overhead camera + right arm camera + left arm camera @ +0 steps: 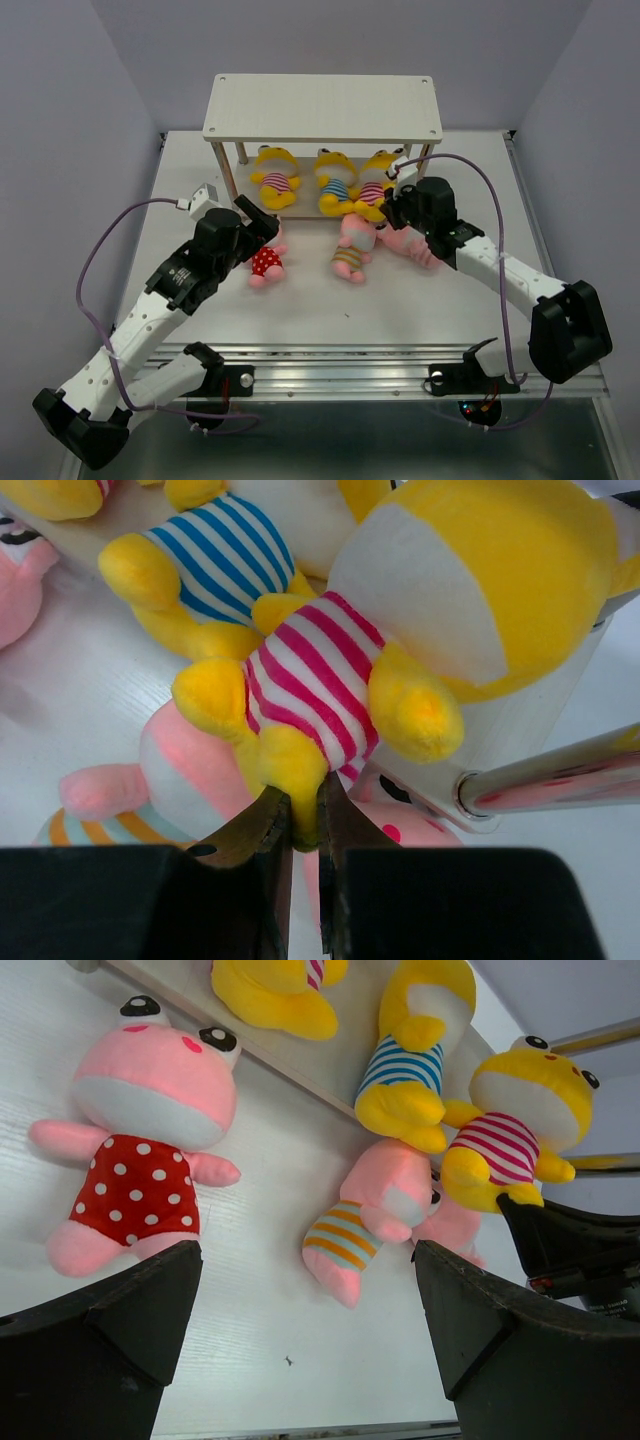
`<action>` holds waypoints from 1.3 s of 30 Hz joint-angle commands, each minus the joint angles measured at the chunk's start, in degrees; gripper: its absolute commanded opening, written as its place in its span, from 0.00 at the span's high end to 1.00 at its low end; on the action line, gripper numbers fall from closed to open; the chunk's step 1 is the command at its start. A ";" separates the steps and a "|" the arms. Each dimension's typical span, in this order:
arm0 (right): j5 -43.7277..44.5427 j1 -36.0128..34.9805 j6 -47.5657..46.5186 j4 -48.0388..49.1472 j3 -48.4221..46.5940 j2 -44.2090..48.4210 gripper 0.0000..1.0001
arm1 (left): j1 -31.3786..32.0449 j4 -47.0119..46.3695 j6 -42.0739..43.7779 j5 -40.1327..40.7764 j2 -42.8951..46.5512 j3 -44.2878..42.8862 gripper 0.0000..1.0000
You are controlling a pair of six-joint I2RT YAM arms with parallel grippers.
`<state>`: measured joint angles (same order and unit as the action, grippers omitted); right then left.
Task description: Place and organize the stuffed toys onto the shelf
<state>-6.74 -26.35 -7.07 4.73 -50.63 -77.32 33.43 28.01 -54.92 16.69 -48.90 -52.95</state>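
At the right front corner of the two-tier whitewashed wooden shelf [322, 108], your right jaws are pinched tight on one foot of the yellow plush doll in the pink-striped top [310, 680]. Its head sits at the lower board's edge, against the shelf's thin metal leg [560, 775]. Its body hangs forward over the pink plush doll in orange-and-teal stripes [365, 1215], which lies on the surface just in front of the shelf.

That grip is small and soft. Let go now and I judge the doll will likely roll forward off the board. Push inward and the head may snag that leg, or shove the blue-striped yellow doll [215, 555] beside it.

Your left jaws are spread wide and empty, in front of the shelf's left end, near the pink doll in red polka-dot shorts [140, 1150].
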 commanded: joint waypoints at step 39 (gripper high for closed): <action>-4.94 5.08 -0.58 11.70 -1.49 -6.17 0.95 | 0.23 -3.49 1.57 -0.16 -4.44 -0.40 0.01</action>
<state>-8.32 -21.71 -7.92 11.44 -50.63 -82.63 33.43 26.22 -54.63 16.45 -53.17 -52.95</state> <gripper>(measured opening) 0.133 0.986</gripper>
